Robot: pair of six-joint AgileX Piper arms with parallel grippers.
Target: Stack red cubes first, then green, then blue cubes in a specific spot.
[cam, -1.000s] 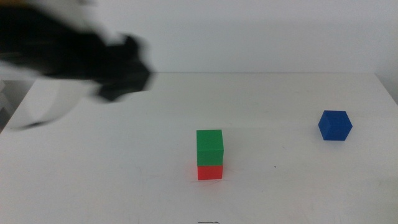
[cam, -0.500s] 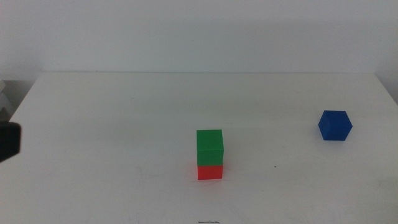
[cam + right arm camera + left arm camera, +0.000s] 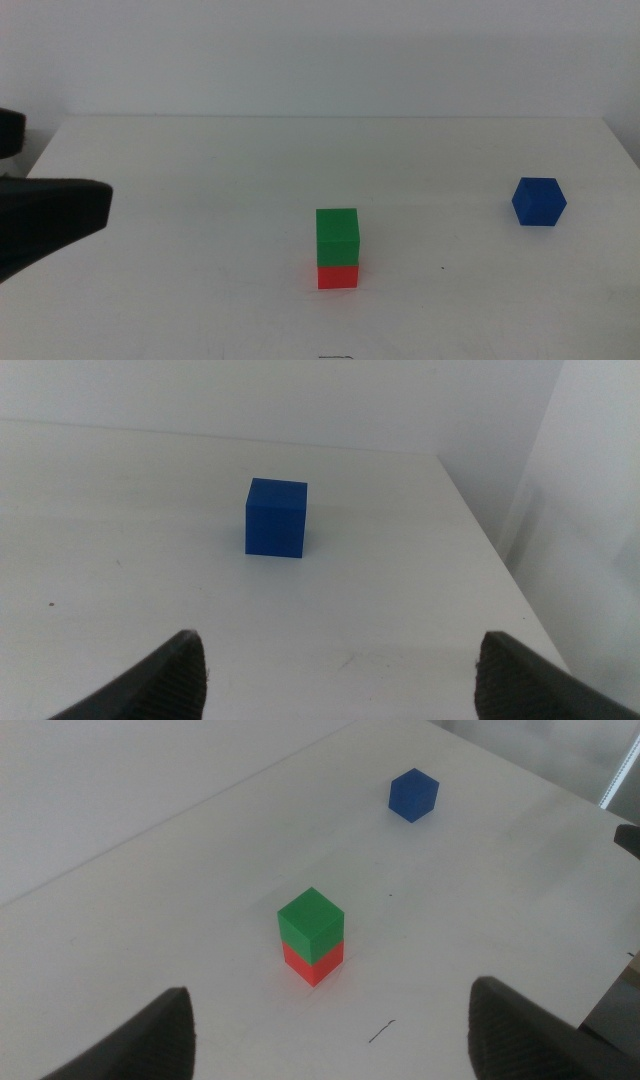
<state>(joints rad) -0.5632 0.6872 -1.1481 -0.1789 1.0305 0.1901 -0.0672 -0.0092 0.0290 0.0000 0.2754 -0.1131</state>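
Green [image 3: 337, 236] on red [image 3: 338, 276], blue [image 3: 538, 201] apart — right tool [image 3: 335, 660] near it

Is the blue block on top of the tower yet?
Not yet. The blue cube sits alone on the table, apart from the green cube on the red cube.

green cube [image 3: 337, 236] stacked squarely on red cube [image 3: 338, 276], mid-table — blue cube [image 3: 538, 201] alone, well apart, right
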